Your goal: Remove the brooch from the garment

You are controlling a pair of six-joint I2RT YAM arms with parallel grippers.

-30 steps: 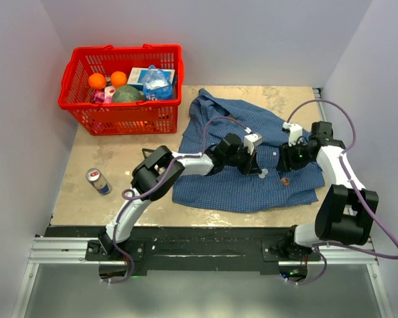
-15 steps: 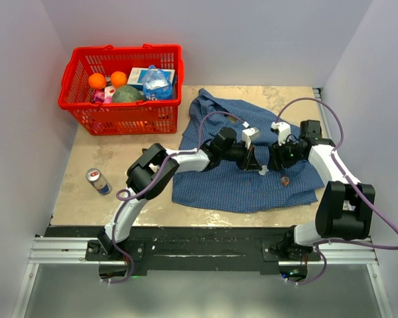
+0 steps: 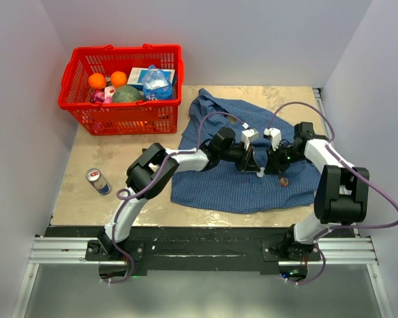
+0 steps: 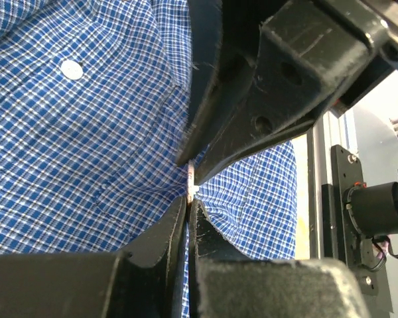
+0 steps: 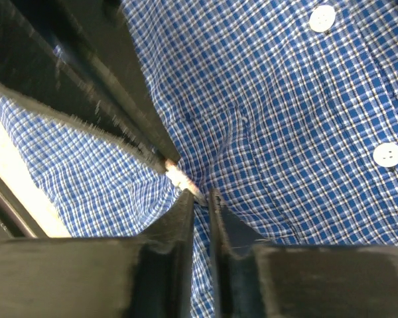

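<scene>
Beige mottled tabletop (image 3: 79, 205) enclosed by a plain pale left wall (image 3: 20, 132), back wall (image 3: 252, 40) and right wall (image 3: 378, 99); a black base plate (image 3: 199, 242) on an aluminium rail (image 3: 60, 253) borders its near edge. Illumination is even.

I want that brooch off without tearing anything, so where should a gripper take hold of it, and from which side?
Take the brooch by its rim, coming straight down from above. It shows edge-on between the two grippers' fingertips, so probably only its edges offer purchase. Both grippers are already at it. Its fastening is too small to see.
</scene>
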